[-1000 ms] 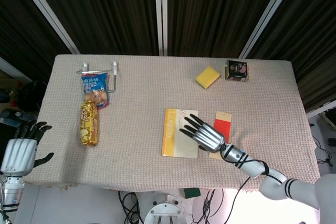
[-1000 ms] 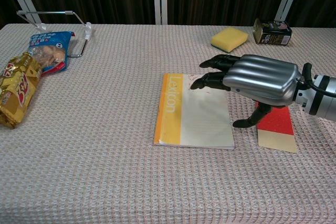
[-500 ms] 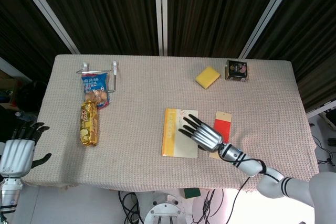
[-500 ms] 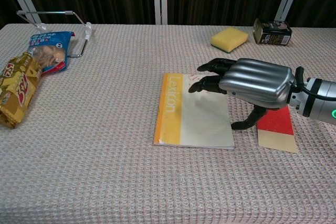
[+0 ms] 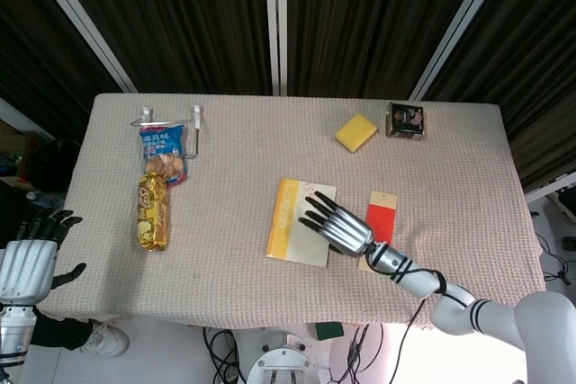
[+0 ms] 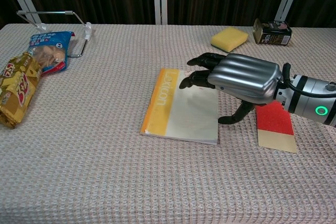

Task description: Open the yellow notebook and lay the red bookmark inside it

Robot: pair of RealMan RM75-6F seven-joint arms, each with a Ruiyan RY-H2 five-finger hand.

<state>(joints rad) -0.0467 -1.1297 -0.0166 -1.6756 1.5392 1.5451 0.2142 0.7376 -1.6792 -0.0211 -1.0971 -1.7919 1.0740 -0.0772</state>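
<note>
The yellow notebook (image 5: 290,231) (image 6: 173,109) lies closed at the table's middle, skewed with its spine to the left. My right hand (image 5: 339,225) (image 6: 239,76) is over its right half, fingers spread and touching the cover, thumb down by the notebook's right edge. The red bookmark (image 5: 379,220) (image 6: 274,125) lies flat on the cloth just right of the notebook, partly behind the hand and wrist. My left hand (image 5: 27,254) hangs off the table's front left corner, fingers apart and holding nothing; only the head view shows it.
A yellow sponge (image 5: 356,132) (image 6: 229,39) and a small tin (image 5: 406,120) (image 6: 272,31) sit at the back right. Two snack bags (image 5: 152,211) (image 6: 16,90) and a wire stand (image 5: 167,123) are at the left.
The right hand has slid left over the notebook, and the notebook has shifted left and turned slightly under it. The bookmark has stayed put; the left hand barely moved.
</note>
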